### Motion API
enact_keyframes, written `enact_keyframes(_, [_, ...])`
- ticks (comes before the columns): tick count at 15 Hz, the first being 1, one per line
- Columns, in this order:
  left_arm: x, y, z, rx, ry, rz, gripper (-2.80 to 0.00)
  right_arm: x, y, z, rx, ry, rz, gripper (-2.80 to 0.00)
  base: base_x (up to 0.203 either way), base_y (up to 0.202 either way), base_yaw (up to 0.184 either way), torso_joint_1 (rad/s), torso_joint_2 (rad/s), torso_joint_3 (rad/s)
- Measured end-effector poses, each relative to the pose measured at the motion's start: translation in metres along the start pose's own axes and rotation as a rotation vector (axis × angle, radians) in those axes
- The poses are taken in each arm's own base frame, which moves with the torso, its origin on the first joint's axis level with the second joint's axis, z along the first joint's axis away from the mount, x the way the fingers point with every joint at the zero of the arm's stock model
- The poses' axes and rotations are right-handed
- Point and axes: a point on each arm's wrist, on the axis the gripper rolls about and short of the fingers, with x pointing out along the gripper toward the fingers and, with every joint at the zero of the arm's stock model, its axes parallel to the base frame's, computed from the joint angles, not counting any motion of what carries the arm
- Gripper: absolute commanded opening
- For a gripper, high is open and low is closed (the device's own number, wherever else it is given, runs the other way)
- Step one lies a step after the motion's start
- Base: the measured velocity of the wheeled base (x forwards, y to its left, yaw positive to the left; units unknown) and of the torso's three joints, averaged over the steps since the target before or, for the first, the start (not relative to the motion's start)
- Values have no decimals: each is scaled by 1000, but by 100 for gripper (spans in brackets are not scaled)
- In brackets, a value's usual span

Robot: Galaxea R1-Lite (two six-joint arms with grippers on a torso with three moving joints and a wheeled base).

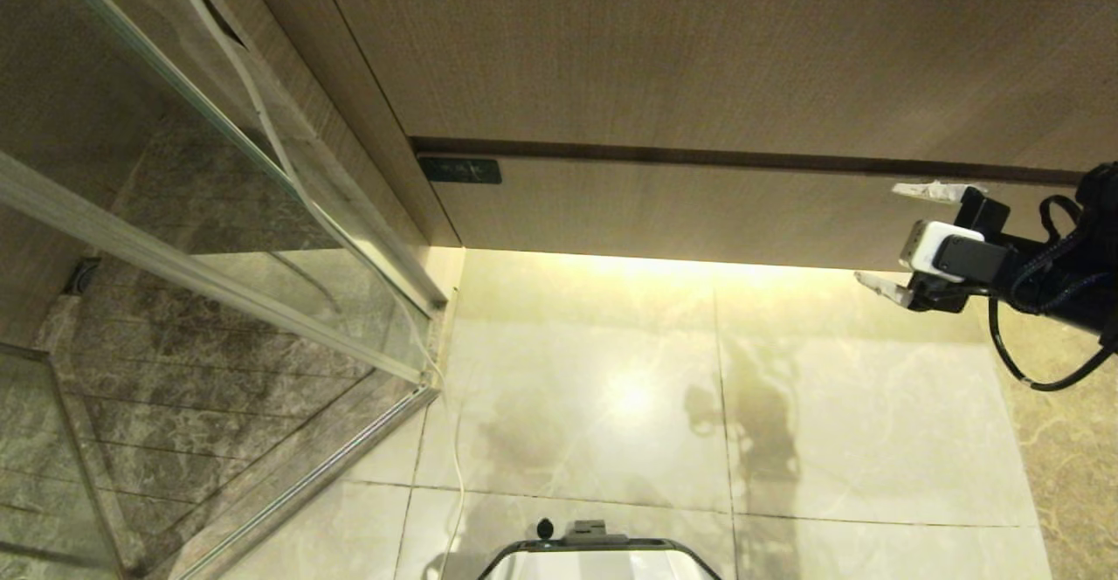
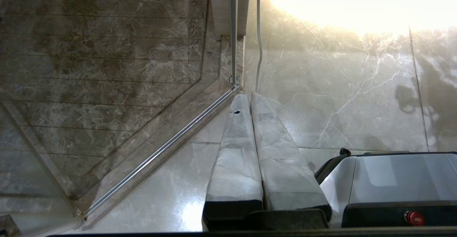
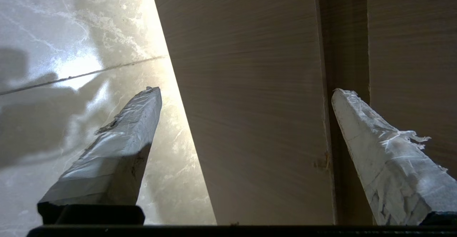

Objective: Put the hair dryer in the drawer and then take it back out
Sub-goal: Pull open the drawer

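My right gripper reaches in from the right, jaws wide and empty, level with the closed drawer front. Left gripper parked above the floor, jaws pressed together. Hair dryer nowhere visible.

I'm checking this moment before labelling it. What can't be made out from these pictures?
- Hair dryer: in no view.
- Drawer inside: hidden behind its closed front, head view.
- Right arm behind the open right hand: cut off by the head view's edge.
- Cord ends: run out of both views.
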Motion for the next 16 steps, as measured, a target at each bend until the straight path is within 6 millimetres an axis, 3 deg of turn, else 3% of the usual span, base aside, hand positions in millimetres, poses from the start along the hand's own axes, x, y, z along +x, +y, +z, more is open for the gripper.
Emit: enact_keyframes(16, [0,0,0,0,0,0,-280,47,2,-25,-38,-19,-86,0,0,0,0,0,0,0])
